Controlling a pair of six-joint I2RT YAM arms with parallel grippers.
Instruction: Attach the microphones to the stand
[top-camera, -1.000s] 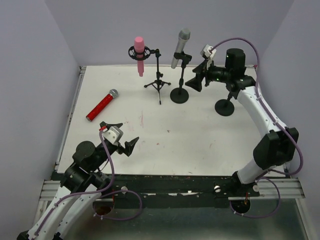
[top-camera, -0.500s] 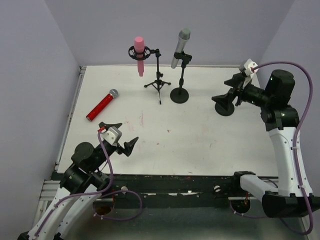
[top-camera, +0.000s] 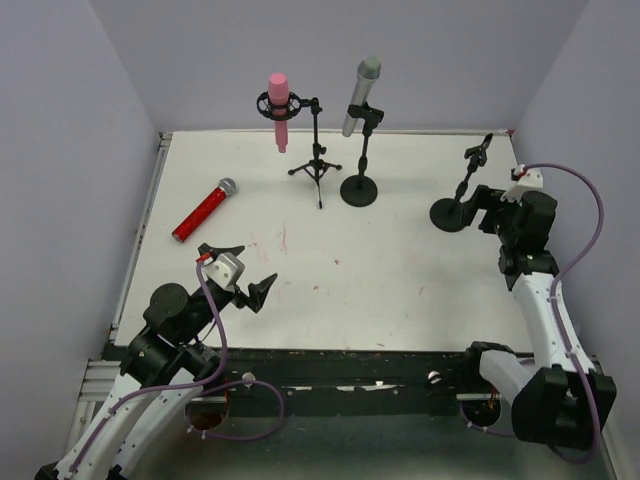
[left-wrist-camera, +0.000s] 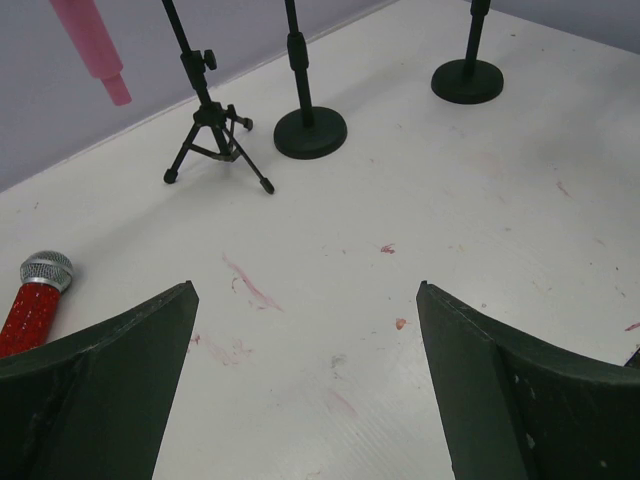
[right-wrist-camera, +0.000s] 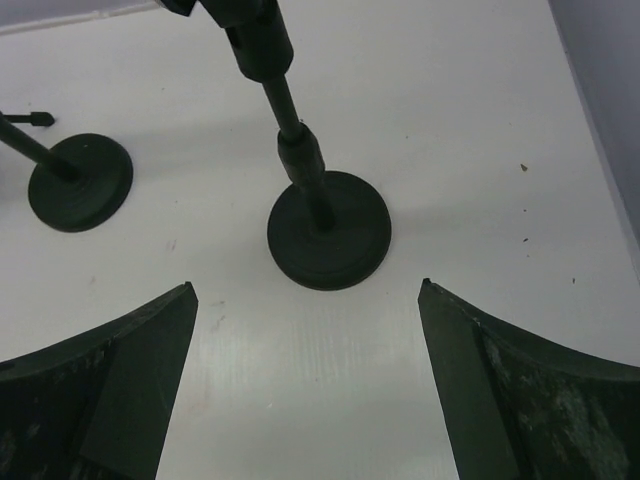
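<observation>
The pink microphone (top-camera: 278, 110) hangs in the clip of the tripod stand (top-camera: 316, 165). The silver-grey microphone (top-camera: 361, 92) sits in the clip of a round-base stand (top-camera: 359, 190). The red microphone (top-camera: 204, 210) lies on the table at the left; it also shows in the left wrist view (left-wrist-camera: 35, 300). A third round-base stand (top-camera: 452, 212) at the right holds nothing; its base shows in the right wrist view (right-wrist-camera: 329, 230). My left gripper (top-camera: 238, 272) is open and empty, near the front left (left-wrist-camera: 305, 300). My right gripper (top-camera: 483, 207) is open and empty, just right of the third stand's base (right-wrist-camera: 305, 295).
The white table (top-camera: 330, 290) has a raised rim along its left edge (top-camera: 150, 200). Purple walls stand close at the back and both sides. The tripod's legs (left-wrist-camera: 213, 140) and the two round bases (left-wrist-camera: 310, 132) stand along the back.
My right arm has swung away from the silver microphone's stand, back to the right and down, and is still moving, well above the table, beside the third stand. The left arm has not moved.
</observation>
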